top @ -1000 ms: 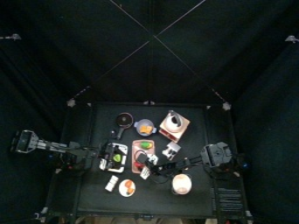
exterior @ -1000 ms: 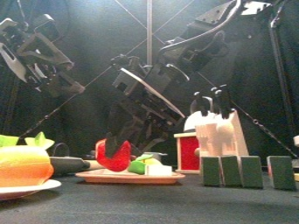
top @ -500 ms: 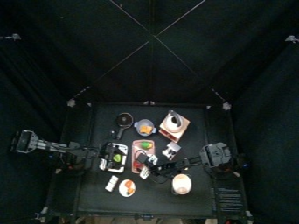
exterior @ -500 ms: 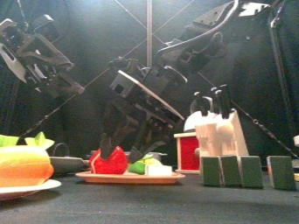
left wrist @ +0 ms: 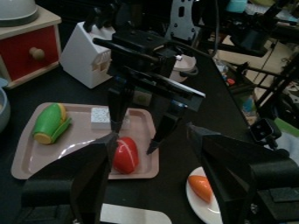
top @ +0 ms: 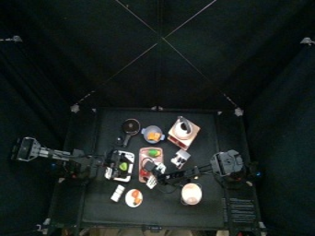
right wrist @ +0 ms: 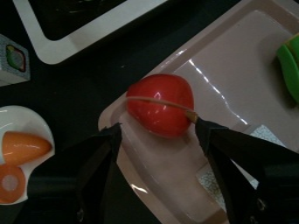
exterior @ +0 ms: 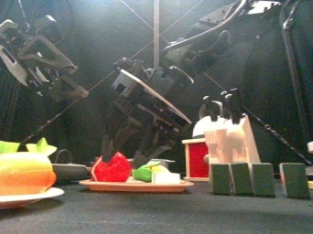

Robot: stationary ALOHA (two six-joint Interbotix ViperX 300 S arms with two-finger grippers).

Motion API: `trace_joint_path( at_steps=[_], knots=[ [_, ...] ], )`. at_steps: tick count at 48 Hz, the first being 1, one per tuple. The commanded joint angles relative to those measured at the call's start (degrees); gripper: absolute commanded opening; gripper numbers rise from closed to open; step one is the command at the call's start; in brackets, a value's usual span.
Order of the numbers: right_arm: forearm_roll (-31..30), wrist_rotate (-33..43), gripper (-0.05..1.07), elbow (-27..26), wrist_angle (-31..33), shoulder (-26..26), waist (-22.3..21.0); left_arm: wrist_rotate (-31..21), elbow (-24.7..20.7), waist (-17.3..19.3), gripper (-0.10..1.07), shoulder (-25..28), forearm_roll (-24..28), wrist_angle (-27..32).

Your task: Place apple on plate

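Observation:
The dark red apple [right wrist: 160, 105] lies on the pale pink rectangular plate [right wrist: 239, 74], near one end. My right gripper [right wrist: 160, 143] is down around it, open, one jaw to each side. From the front, the apple [exterior: 113, 169] rests on the plate [exterior: 134, 186] with the right gripper [exterior: 134, 146] around it. The left wrist view shows the apple [left wrist: 125, 154], the plate [left wrist: 65, 149] and the right gripper [left wrist: 142, 136]. My left gripper [left wrist: 176, 188] is open and holds nothing, just off the plate's left side [top: 109, 168].
A green item [left wrist: 49, 122] also lies on the plate. An orange item on a small white plate [exterior: 25, 174] stands front left. A white knife block [exterior: 226, 137], a red box [exterior: 196, 158] and dark green blocks [exterior: 257, 178] stand to the right.
The apple has come down from the right gripper's jaws onto the plate. The right gripper has opened and come down a little. The left arm has not moved.

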Motion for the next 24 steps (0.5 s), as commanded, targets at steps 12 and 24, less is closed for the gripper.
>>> trace_joint_path(
  at_steps=[12,24],
  knots=[
    [3.0,-0.1,0.97,-1.7,-0.3,-1.0,0.1,0.2,-0.5,0.3,0.98,-0.1,0.0,-0.3],
    [5.1,-0.1,0.97,-1.7,-0.3,-1.0,0.1,0.2,-0.5,0.3,0.98,-0.1,0.1,-0.3]
  ],
)
